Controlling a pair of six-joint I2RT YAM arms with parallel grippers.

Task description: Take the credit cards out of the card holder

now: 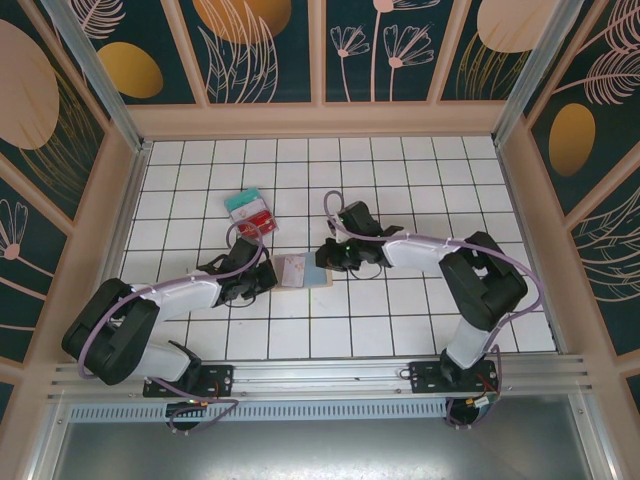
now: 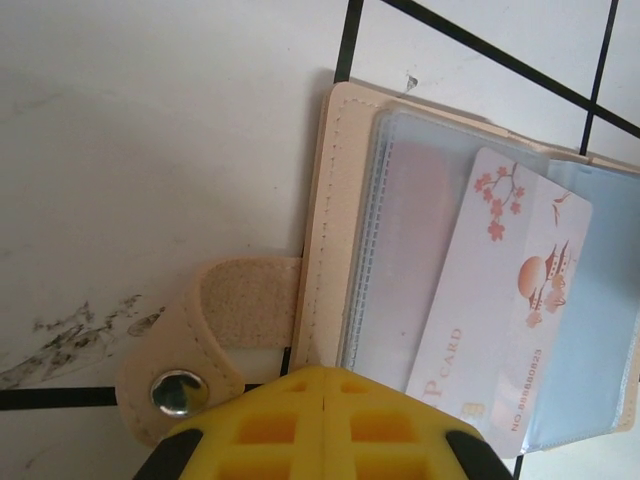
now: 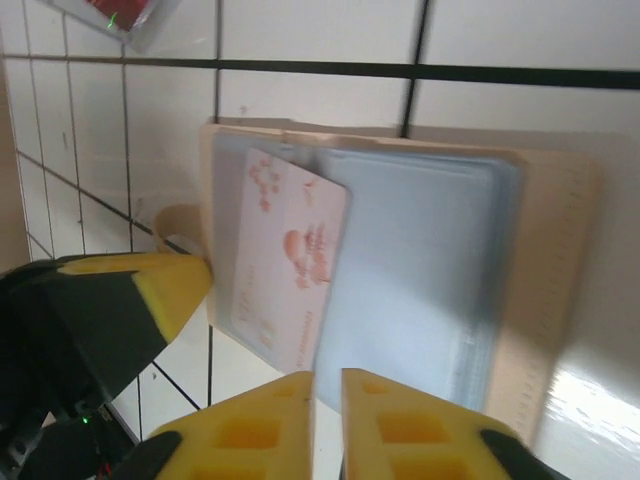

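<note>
The tan card holder (image 1: 303,271) lies open on the tiled table, its clear blue-grey sleeves facing up (image 2: 325,200) (image 3: 555,250). A pale card with pink blossoms (image 2: 500,300) (image 3: 285,260) sticks out of a sleeve at a slant. A teal card (image 1: 244,203) and a red card (image 1: 257,220) lie together on the table beyond the holder. My left gripper (image 1: 265,277) (image 2: 327,378) is shut, its tips over the holder's tan edge beside the snap strap. My right gripper (image 1: 325,255) (image 3: 327,378) stands at the holder's other side, jaws a narrow gap apart, with nothing between them.
The holder's strap with a metal snap (image 2: 178,392) lies on the table to the left of the left fingertips. Wooden walls (image 1: 320,120) enclose the table on three sides. The red card's corner (image 3: 125,15) shows at the top left of the right wrist view.
</note>
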